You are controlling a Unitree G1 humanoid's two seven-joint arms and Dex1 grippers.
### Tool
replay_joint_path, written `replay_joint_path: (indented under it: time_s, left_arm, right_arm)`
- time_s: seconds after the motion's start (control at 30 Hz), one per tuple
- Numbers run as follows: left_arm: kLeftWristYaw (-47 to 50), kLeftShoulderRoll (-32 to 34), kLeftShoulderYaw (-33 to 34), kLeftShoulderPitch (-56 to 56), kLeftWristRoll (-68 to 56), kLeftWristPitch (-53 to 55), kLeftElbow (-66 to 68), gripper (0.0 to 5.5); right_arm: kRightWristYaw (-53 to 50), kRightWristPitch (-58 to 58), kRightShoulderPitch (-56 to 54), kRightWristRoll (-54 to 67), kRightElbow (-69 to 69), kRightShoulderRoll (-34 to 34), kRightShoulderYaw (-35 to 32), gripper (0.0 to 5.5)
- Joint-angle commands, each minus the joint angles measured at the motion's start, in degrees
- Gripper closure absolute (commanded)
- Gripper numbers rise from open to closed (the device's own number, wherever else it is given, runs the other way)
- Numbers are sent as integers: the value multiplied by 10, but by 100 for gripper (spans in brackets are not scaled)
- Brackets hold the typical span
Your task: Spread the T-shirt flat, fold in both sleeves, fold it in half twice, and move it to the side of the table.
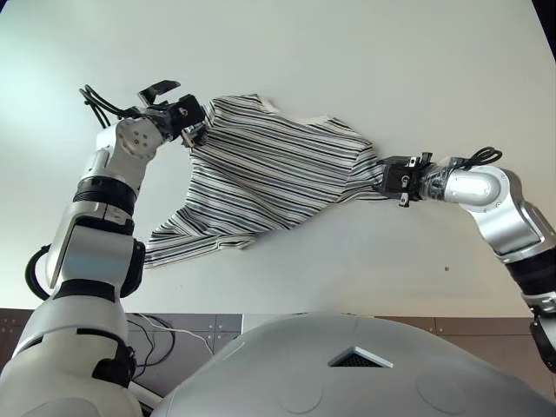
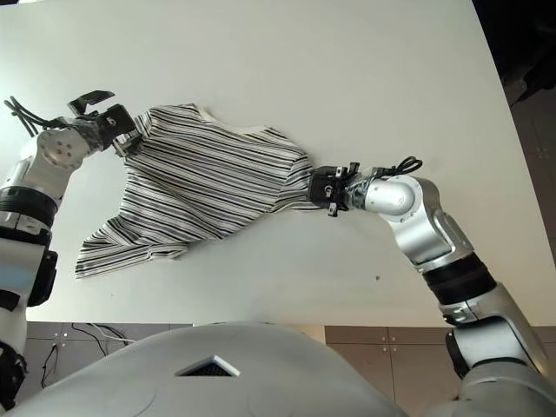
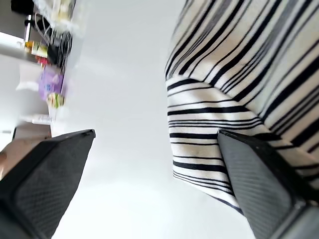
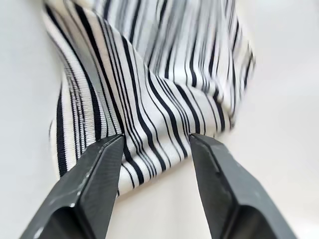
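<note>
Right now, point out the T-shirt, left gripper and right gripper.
T-shirt (image 1: 261,174): left eye view, middle of the striped body.
left gripper (image 3: 155,134): left wrist view, midway between its open jaws' tips.
right gripper (image 4: 157,135): right wrist view, midway between its jaws' tips, over the striped cloth.

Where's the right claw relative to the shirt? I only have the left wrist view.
Observer: The right claw is at the shirt's right end, where the fabric bunches to a narrow tip.
Operator: Gripping it?
Observer: No. In the right wrist view its fingers stand apart, with striped fabric lying between them.
Operator: Shirt flat yet?
Observer: No. It lies rumpled on the table, and its near-left end is doubled over.
</note>
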Motion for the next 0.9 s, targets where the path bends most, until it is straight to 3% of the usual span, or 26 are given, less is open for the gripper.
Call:
replay_joint_path:
  time_s: [0.03,0.1,0.2,0.33,0.47,0.6,0.73,0.9]
  left_arm:
    - [2,3,-4,38,17,67,51,96]
    - [39,-7,3,18,19,73,67,96]
    - [96,-10,53,2,-22,50,44,96]
    - [116,45,148,105,-80,78,-147,96]
    - [58,89,238,293,-105,183,-483,96]
    - [-153,145,234,509,-312,206,-846,96]
    - [-274,205,279,567,-385,224,-935,96]
    - [-324,239,280,600,-340,217,-951,96]
  right_arm:
    - [-27,-8,-60,-51,120,40,14,311]
    - [-64,15,-84,-22,132,88,-25,311]
    - [-26,115,-46,112,11,121,-115,311]
    - [24,234,24,237,-195,104,-167,311]
    - [11,283,124,248,-333,103,-86,311]
    - [-108,298,146,141,-314,181,38,311]
    - [-152,303,163,115,-308,211,61,311]
    - [-168,298,143,90,-283,229,90,311]
